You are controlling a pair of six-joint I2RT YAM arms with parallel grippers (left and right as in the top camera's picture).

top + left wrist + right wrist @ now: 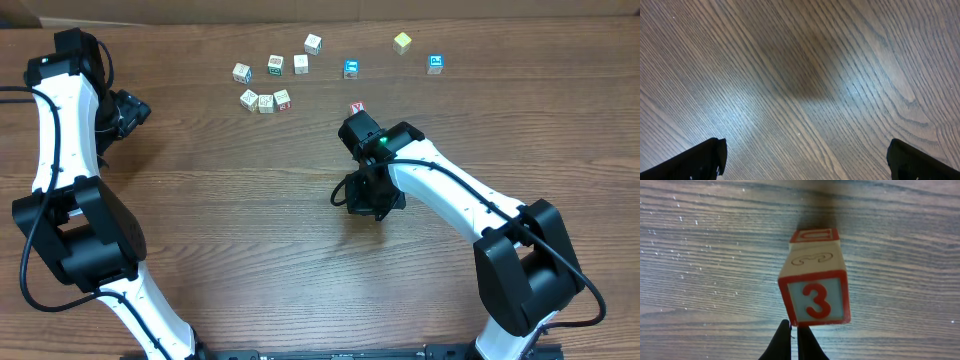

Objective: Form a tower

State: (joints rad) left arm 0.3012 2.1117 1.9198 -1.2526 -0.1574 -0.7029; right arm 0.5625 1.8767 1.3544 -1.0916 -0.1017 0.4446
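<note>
Cube, wooden, red-edged (painted 3), just beside pinched-shut right end effector; left end effector wide.

red-numbered cube just ahead of right end effector; scattered cubes along far table edge.

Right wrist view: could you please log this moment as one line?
right gripper shut by red-3 cube | left gripper open, empty | other cubes unstacked

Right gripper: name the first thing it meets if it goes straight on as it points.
The red-framed wooden cube marked 3, just ahead of the shut fingertips of the right gripper and slightly off to one side. How near it lies is unclear.
</note>
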